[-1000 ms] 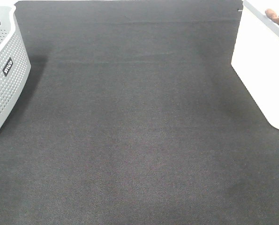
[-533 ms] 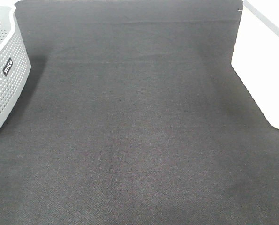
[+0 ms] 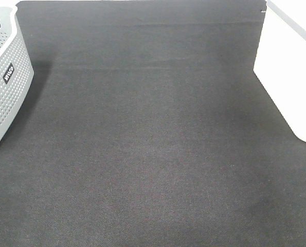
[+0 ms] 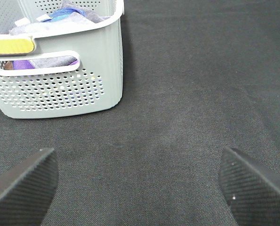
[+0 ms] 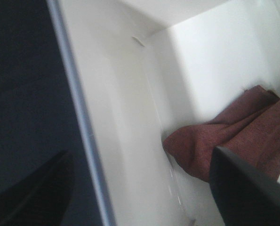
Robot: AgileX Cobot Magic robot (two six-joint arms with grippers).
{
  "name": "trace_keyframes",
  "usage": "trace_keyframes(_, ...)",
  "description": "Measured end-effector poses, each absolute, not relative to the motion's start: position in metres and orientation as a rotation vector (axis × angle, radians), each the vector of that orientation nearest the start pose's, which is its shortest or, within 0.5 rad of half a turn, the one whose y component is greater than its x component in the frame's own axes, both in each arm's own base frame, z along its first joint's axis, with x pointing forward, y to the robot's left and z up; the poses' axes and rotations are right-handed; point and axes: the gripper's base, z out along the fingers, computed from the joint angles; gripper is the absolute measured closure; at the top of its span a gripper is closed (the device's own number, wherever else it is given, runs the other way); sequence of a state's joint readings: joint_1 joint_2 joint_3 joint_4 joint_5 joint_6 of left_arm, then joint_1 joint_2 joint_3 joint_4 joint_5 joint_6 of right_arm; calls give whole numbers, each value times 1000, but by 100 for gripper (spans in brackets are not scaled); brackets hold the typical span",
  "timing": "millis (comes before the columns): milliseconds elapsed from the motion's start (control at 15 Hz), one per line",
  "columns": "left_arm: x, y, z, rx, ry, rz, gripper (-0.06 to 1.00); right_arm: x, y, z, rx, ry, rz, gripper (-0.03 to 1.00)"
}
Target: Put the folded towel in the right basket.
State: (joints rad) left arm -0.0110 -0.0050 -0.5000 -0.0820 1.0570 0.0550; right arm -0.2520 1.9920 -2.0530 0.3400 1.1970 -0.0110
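A dark red towel lies inside the white right basket, against its wall, in the right wrist view. My right gripper is open and empty above the basket's rim, with the towel beside one finger. The white basket also shows at the right edge of the exterior high view, where the towel is hidden. My left gripper is open and empty over the dark mat, a little way from the grey perforated basket. Neither gripper shows in the exterior high view.
The grey perforated basket stands at the left edge and holds several cloths, purple and blue among them. A dark mat covers the table between the two baskets.
A hand-like shape at the white basket's far rim one second ago has left the exterior high view. The baskets have not moved.
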Motion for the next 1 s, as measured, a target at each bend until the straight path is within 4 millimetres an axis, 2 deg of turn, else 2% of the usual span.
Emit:
trace_keyframes(67,-6,-6,278,71,2032,-70,7,430,-68,358,295,2542,307,22)
trace_keyframes(133,-6,-6,278,71,2032,-70,7,424,-45,370,192,2551,212,22)
trace_keyframes(267,-6,-6,278,71,2032,-70,7,416,-17,386,87,2530,147,22)
trace_keyframes(333,-6,-6,278,71,2032,-70,7,416,-17,386,87,2530,147,22)
trace_keyframes(667,-6,-6,278,71,2032,-70,7,379,42,430,-98,2431,164,22)
trace_keyframes(733,-6,-6,278,71,2032,-70,7,366,48,436,-123,2422,171,22)
trace_keyframes(800,-6,-6,278,71,2032,-70,7,344,50,439,-135,2432,180,22)
trace_keyframes(1000,-6,-6,278,71,2032,-70,7,297,40,413,-116,2545,114,22)
